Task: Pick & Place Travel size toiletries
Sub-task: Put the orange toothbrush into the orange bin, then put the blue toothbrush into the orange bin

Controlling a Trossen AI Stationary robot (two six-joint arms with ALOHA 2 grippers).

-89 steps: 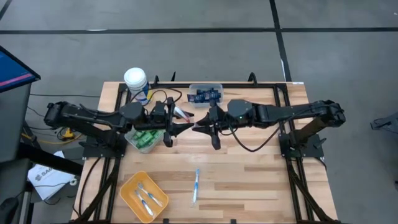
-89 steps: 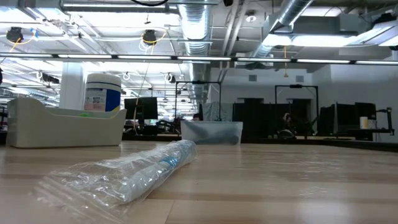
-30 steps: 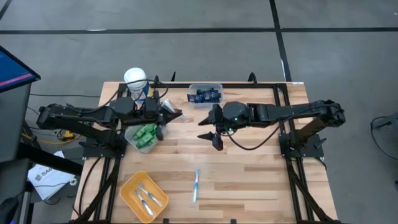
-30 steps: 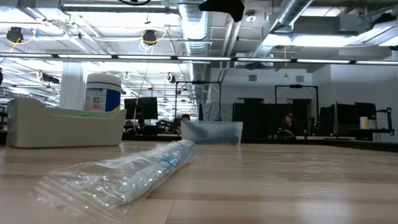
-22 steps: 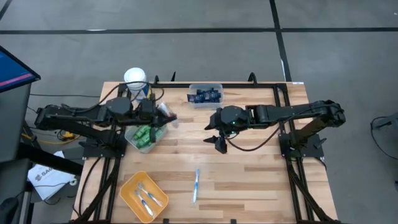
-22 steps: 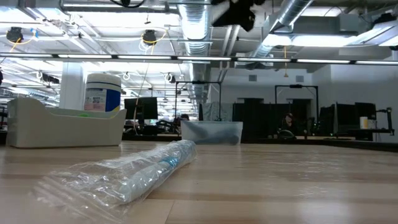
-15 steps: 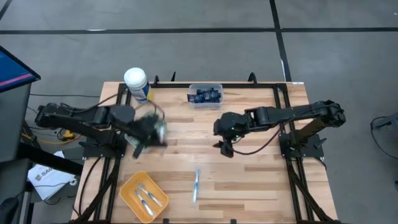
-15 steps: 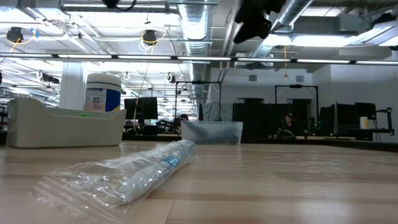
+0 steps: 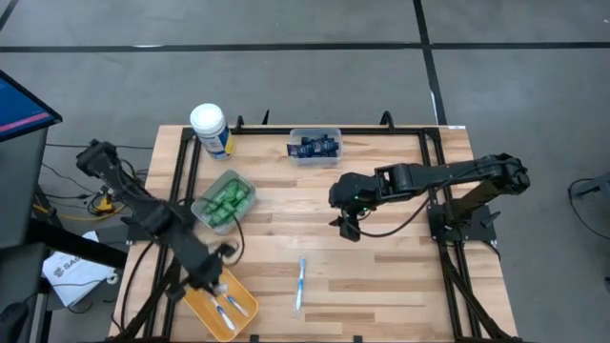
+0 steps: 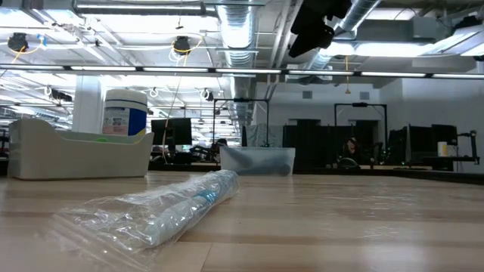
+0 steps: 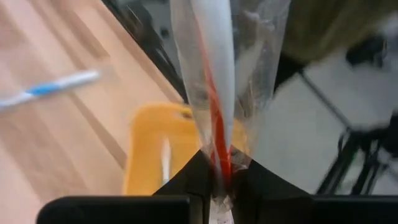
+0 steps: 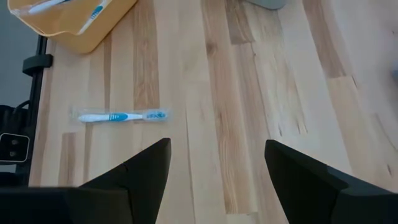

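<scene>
My left gripper (image 9: 217, 276) hovers over the far rim of the yellow bin (image 9: 246, 297), shut on a red-and-white toothbrush (image 11: 214, 62) in a clear wrapper. Two white-blue toothbrushes lie inside that bin. Another wrapped white-blue toothbrush (image 9: 301, 284) lies flat on the table near the front edge, and also shows as the toothbrush (image 12: 118, 116) in the right wrist view. My right gripper (image 9: 345, 225) hangs open above the table's middle, holding nothing. Green bottles (image 9: 225, 200) fill a grey bin, and navy tubes (image 9: 315, 147) sit in a clear bin at the back. My left gripper pinches one end of the wrapped red-and-white toothbrush (image 11: 219, 155) between its two fingers. The toothbrush runs on along the fingers, past their tips, in the air over the yellow bin (image 11: 146, 149). Its clear wrapper flares out slack around it.
A big white canister (image 9: 210, 128) stands at the back left corner. The table's black frame rails run along the left and right edges. Bare wood lies between the loose toothbrush and the right arm, and across the near right part.
My left gripper has swung from beside the grey bin at the back left toward the near edge, carrying the red-and-white toothbrush over the yellow bin. My right gripper has drifted a little toward the near and right edges, opening.
</scene>
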